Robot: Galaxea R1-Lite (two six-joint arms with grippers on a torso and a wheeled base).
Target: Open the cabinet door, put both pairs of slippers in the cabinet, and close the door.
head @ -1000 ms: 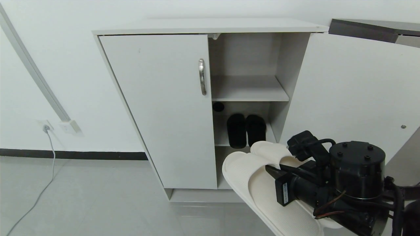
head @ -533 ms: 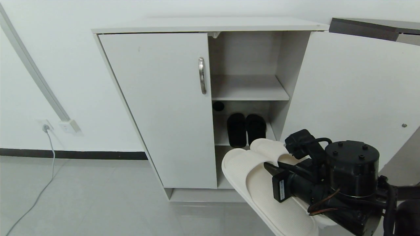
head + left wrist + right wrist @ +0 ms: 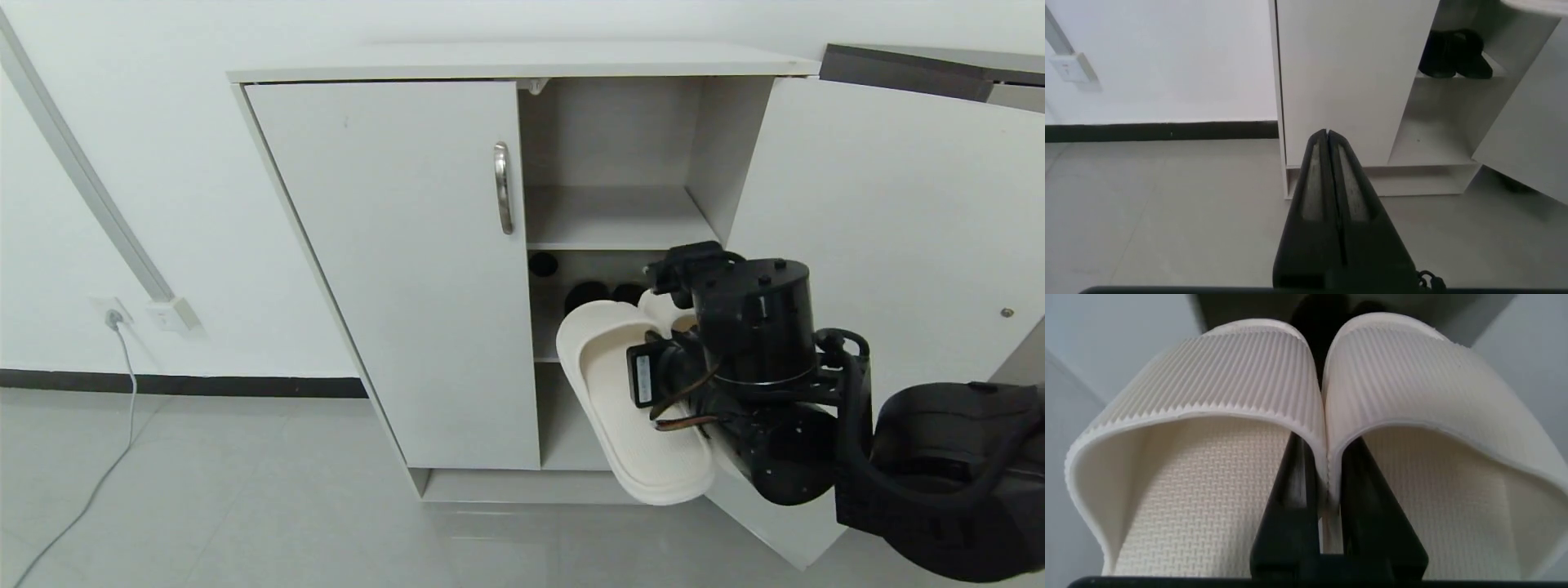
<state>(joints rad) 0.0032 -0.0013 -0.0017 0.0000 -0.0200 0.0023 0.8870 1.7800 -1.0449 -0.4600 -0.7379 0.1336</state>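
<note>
The pair of cream foam slippers (image 3: 633,416), with ribbed uppers and embossed footbeds, hangs side by side. Their inner edges are pinched between the right gripper's (image 3: 1324,469) black fingers before the white wooden cabinet's (image 3: 506,61) open right half (a pair of black slippers (image 3: 600,291) sits on its middle shelf). The left gripper (image 3: 1327,140), fingers pressed together on nothing, hovers over the glossy grey floor (image 3: 245,523) by a white wall (image 3: 147,122).

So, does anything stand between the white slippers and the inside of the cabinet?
No door blocks: the right door is open. But the black slippers lie on the middle shelf just behind the white slippers.
</note>
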